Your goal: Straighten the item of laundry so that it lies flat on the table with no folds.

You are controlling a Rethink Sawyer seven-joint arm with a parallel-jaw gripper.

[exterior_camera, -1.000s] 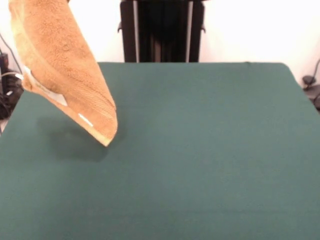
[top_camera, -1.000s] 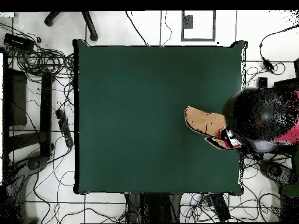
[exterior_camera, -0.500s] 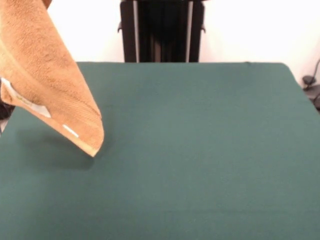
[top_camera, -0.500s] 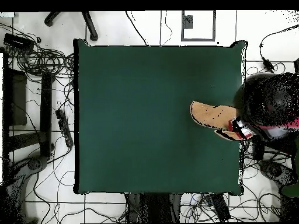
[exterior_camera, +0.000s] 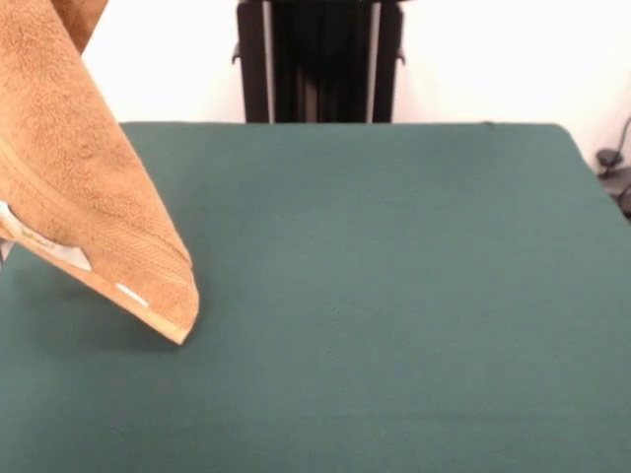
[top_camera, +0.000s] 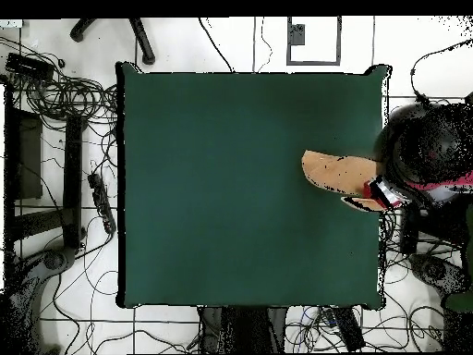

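The golden-orange terry towel [exterior_camera: 89, 197] hangs in the air at the left of the front view, draped from beyond the top edge. Its woven band and a small white label [exterior_camera: 131, 294] sit near its lower corner. That corner hangs close over the dark green table [exterior_camera: 394, 296]; I cannot tell if it touches. In the overhead view the towel [top_camera: 337, 172] juts in over the table's [top_camera: 231, 185] right edge. My gripper [top_camera: 382, 190] is mostly hidden under the arm there and is shut on the towel's upper part.
The robot's black pedestal [exterior_camera: 317, 59] stands behind the table's far edge. Tangled cables and black gear [top_camera: 65, 102] lie on the floor beside the table's left side in the overhead view. More cables [exterior_camera: 616, 172] lie off the right corner in the front view.
The arm has carried the hanging towel mostly toward the front camera: down and somewhat left in the front view, mainly up in the overhead view. The towel's lower corner now hangs lower.
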